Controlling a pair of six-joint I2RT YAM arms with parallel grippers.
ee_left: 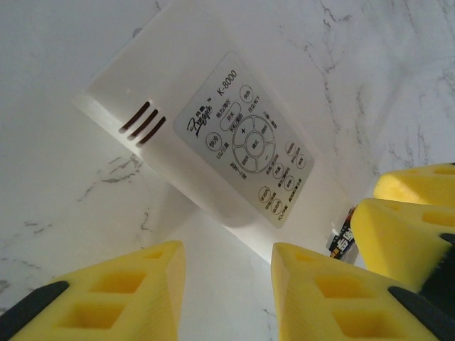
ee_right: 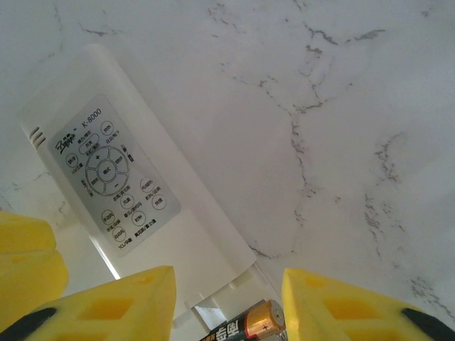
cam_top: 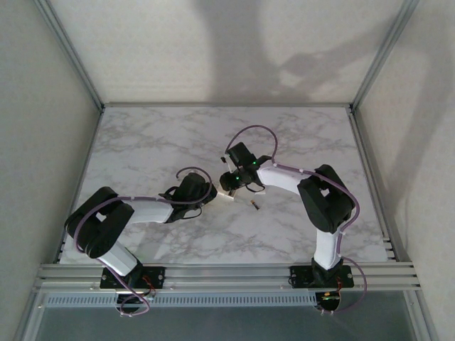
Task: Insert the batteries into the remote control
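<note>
The remote control point(ee_right: 121, 177) sits keypad up on the marble table point(ee_right: 355, 106). It is white, with a grey button panel and three vent slots. No battery looks loaded, so most of the task remains. One battery point(ee_right: 249, 323) lies at the remote's notched end between the parted fingers of the right gripper point(ee_right: 227, 275); I cannot tell if they pinch it. The other battery point(cam_top: 254, 206) lies near the remote. The left gripper point(ee_left: 227, 247) is at the remote's edge, its grasp unclear.
</note>
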